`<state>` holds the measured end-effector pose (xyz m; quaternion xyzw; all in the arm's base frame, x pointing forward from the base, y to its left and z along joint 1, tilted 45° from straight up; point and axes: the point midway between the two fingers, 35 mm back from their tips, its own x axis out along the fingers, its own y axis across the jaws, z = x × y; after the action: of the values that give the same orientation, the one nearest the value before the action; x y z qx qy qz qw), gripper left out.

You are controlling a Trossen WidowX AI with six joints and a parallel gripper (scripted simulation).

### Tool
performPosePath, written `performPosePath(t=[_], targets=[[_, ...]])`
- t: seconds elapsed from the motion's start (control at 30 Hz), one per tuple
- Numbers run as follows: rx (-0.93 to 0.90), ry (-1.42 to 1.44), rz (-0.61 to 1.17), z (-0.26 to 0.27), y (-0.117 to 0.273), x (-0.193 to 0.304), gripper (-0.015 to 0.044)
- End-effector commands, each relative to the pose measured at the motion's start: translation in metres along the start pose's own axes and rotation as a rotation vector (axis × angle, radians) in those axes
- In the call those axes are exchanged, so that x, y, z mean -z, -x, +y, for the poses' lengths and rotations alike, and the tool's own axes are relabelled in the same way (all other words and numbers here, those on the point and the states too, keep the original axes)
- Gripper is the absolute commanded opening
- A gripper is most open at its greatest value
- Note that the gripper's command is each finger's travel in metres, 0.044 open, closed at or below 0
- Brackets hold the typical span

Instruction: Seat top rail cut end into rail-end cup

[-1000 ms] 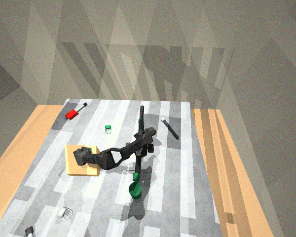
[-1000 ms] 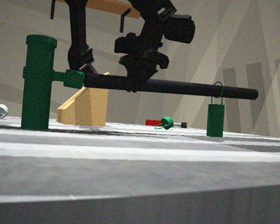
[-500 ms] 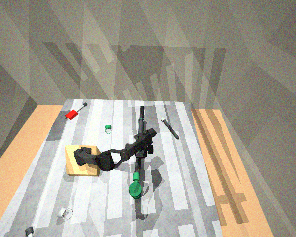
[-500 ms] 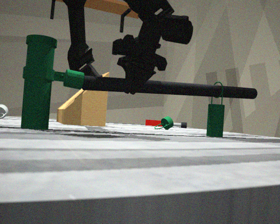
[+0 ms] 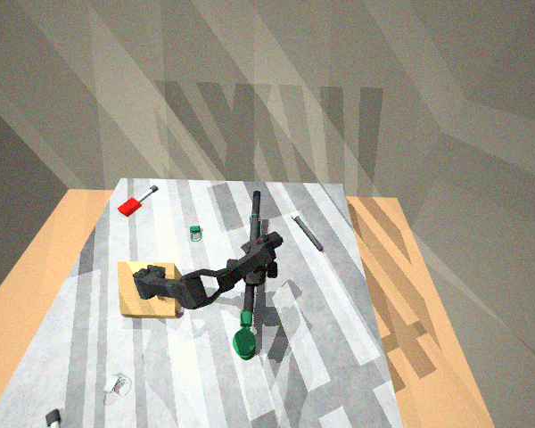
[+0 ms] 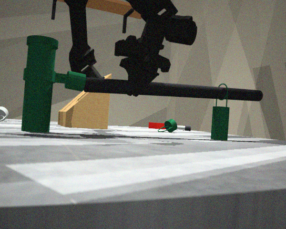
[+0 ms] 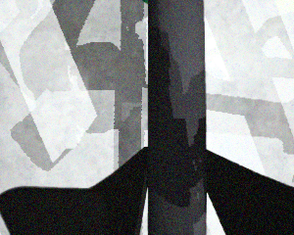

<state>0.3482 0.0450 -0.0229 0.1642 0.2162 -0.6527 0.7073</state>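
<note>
The dark rail [image 5: 248, 298] [image 6: 187, 90] [image 7: 176, 98] runs from the green end cup [image 5: 245, 318] [image 6: 75, 80] through the wire loop [image 6: 227, 97] on the short green post [image 6: 220, 123]. Its near end meets the cup's mouth; how deep it sits inside is hidden. The cup hangs on the brace band [image 6: 39, 75], fairly high on the big green post [image 5: 244, 342] [image 6: 37, 106], below its cap. The rail slopes slightly down toward the loop. My gripper [image 6: 133, 92] [image 7: 171, 152] is shut on the rail, between cup and loop, nearer the cup.
A wooden block [image 5: 148, 308] [image 6: 91, 110] stands beside the arm. A loose green loop cap [image 5: 194, 232] [image 6: 170, 125], a red-ended tool [image 5: 129, 207] [image 6: 156, 125], a dark rod [image 5: 308, 233] and a white clamp [image 5: 115, 382] [image 6: 1, 112] lie on the table.
</note>
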Motion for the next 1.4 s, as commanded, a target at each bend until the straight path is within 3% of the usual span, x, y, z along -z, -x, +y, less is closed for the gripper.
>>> performPosePath(t=[0.0,1.37], targets=[[-0.007,0.001,-0.016,0.0012,0.001,-0.0084,0.0],[0.0,-0.001,-0.007,-0.0003,0.0015,-0.0022,0.0]])
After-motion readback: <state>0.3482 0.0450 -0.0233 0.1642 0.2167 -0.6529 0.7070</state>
